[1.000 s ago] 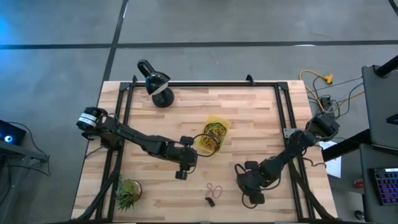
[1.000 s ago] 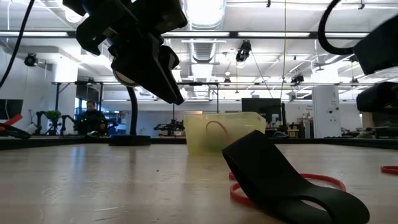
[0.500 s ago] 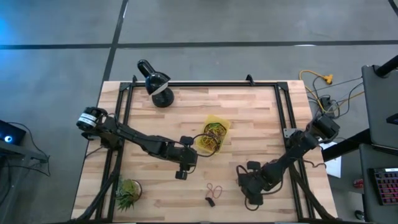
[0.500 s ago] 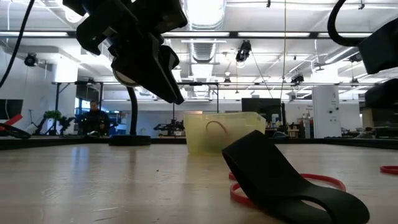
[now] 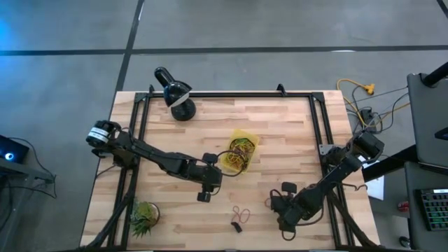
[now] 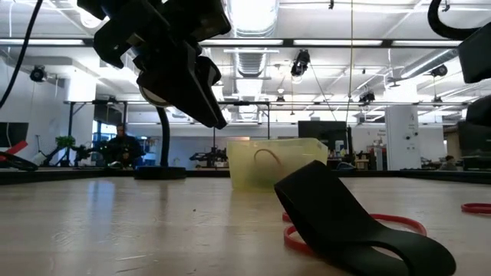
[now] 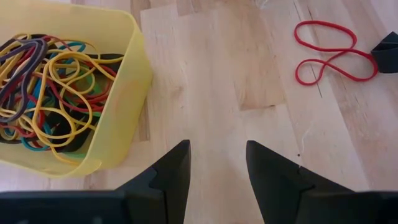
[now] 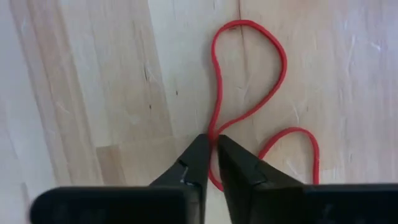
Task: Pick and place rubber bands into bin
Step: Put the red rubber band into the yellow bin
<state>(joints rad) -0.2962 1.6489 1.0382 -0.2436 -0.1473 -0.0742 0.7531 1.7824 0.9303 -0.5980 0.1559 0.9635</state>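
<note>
Red rubber band: lies twisted on the counter at the near right; the right end effector has its fingers pinched together on a strand of it. Bin: yellow tub near the counter's middle, holding a tangle of yellow, red, blue and black rubber bands. Second red band and black band: loose on the counter near the front edge, the two touching. Left end effector: fingers apart, nothing between them, hovering just beside the bin. Black lamp: far left corner. Small green plant: near left corner.
</note>
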